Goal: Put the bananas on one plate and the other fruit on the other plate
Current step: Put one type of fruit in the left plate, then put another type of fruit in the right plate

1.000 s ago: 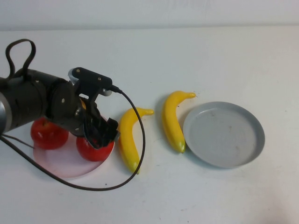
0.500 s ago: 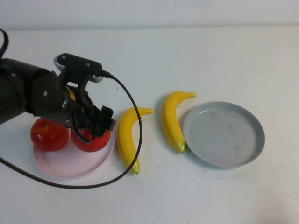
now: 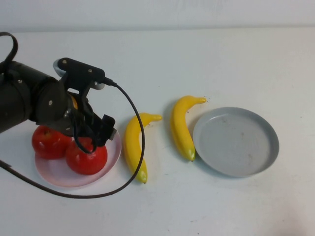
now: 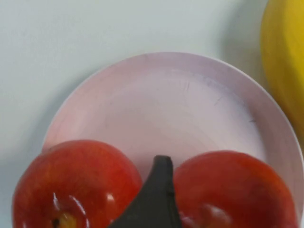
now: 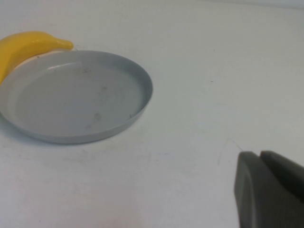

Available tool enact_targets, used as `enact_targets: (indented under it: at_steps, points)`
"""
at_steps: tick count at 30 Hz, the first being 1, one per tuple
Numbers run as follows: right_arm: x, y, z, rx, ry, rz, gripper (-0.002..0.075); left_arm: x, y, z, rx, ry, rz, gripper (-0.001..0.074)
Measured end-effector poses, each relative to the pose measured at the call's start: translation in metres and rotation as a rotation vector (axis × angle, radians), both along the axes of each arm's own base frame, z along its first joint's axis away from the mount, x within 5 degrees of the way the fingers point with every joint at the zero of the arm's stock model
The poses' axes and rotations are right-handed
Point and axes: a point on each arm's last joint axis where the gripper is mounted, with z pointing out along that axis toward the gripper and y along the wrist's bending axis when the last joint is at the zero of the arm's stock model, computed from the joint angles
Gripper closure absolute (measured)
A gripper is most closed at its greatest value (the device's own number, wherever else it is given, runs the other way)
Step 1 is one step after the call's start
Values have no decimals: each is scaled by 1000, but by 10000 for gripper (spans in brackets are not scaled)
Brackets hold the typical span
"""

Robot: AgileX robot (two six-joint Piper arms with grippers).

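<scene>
left gripper (image 3: 96,135) hangs over the two apples (image 3: 86,156) on the pink plate (image 3: 113,152); its finger spread i cannot tell. lifting carelessly could nudge an apple off. both bananas (image 3: 133,145) lie on the table, one right up against the grey plate (image 3: 236,141). right gripper (image 5: 268,190) is parked nearby, fingers closed.

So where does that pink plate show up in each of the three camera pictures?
High view: the pink plate lies at lower left, under the left gripper, holding both apples.
Left wrist view: the plate fills the middle.
Right wrist view: not in it; only the right gripper, the grey plate and a banana.
Shared landmark: the apples.
</scene>
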Motion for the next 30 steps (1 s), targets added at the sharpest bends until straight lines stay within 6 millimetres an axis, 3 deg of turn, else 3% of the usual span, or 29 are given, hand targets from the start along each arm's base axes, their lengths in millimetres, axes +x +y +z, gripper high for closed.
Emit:
enact_targets:
  at_steps: [5,8,11,14,19,25,30]
  points:
    - [0,0,0,0,0,0,741,-2,1,3,-27,3,47,91]
    - [0,0,0,0,0,0,741,-9,4,16,-67,-4,81,263]
    - [0,0,0,0,0,0,741,-18,8,33,-92,-43,84,545]
    - [0,0,0,0,0,0,741,-32,14,48,-126,-105,79,679]
    - [0,0,0,0,0,0,741,-67,30,59,-204,-235,61,723]
    - [0,0,0,0,0,0,741,-118,53,60,-336,-375,82,730]
    - [0,0,0,0,0,0,741,-146,66,55,-370,-415,88,730]
